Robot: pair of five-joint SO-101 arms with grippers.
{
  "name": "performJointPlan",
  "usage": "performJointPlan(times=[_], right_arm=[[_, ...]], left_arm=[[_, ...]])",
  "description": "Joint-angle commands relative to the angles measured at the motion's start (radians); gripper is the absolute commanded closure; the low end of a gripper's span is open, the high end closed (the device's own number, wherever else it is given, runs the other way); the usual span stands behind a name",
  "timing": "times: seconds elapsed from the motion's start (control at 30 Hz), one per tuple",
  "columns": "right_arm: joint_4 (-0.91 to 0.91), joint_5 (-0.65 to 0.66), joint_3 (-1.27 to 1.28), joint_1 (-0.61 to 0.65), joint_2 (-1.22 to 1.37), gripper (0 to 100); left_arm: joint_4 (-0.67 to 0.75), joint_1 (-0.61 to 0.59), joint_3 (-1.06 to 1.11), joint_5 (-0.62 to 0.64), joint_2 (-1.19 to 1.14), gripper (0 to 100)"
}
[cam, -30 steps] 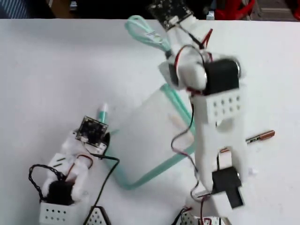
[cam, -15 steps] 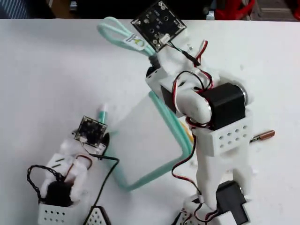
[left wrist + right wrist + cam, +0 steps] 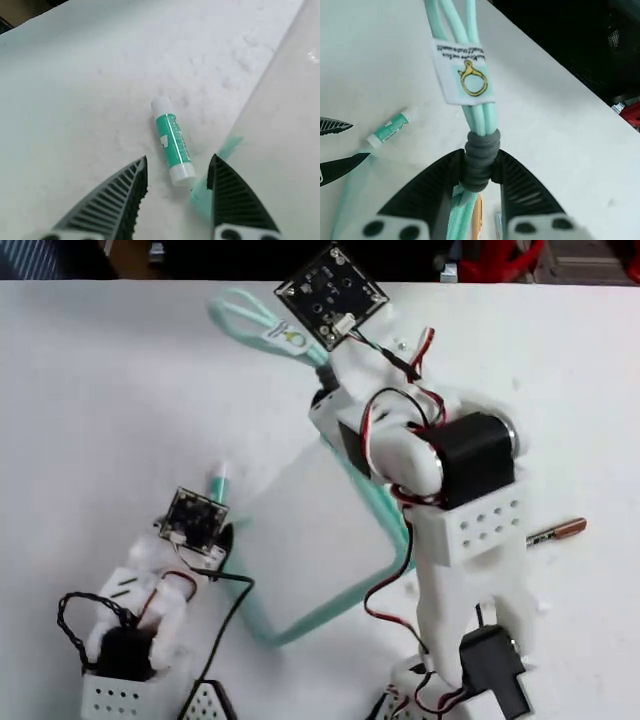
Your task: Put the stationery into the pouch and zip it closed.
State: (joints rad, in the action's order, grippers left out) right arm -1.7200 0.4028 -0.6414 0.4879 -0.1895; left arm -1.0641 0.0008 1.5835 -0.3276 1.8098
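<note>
The translucent pouch (image 3: 310,540) with a mint-green edge lies flat mid-table. Its mint strap loop (image 3: 250,315) runs toward the far edge. My right gripper (image 3: 480,155) is shut on the grey collar of that strap (image 3: 479,162), just below the white label (image 3: 462,75). A green and white glue stick (image 3: 172,147) lies on the table beside the pouch's (image 3: 280,125) left edge. My left gripper (image 3: 178,160) is open just short of it, one finger on each side of its near end. The glue stick (image 3: 217,480) shows beyond the left wrist camera. A brown-tipped pen (image 3: 555,531) lies to the right.
The right arm's body (image 3: 465,530) covers the pouch's right side. Dark clutter lies past the table's far edge (image 3: 200,280). Bare white table stretches at the far left (image 3: 90,390). The left gripper's fingertips (image 3: 340,167) show beside the glue stick (image 3: 390,130).
The right arm swung left with the strap in its gripper, dragging the loop and the pouch's far corner leftward; it has barely moved in the last half second. The left arm stayed still.
</note>
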Motion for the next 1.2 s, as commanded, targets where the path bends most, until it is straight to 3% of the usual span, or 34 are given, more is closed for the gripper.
performJointPlan(times=[0.0,0.6,0.73,0.97,1.17], right_arm=[[-0.004,-0.008,0.018,0.005,-0.036,98.1],[-0.002,-0.098,0.012,0.028,-0.038,98.1],[-0.002,-0.098,0.018,0.028,-0.050,98.1],[-0.002,-0.097,0.017,0.050,-0.051,98.1],[-0.001,-0.092,-0.031,0.139,-0.050,98.1]], left_arm=[[-0.006,-0.004,-0.051,0.000,0.012,80],[-0.046,-0.007,-0.103,-0.014,0.012,79],[-0.077,-0.041,-0.181,-0.098,0.012,73],[-0.124,-0.111,-0.319,-0.235,0.010,72],[-0.269,-0.054,-0.560,-0.347,0.007,72]])
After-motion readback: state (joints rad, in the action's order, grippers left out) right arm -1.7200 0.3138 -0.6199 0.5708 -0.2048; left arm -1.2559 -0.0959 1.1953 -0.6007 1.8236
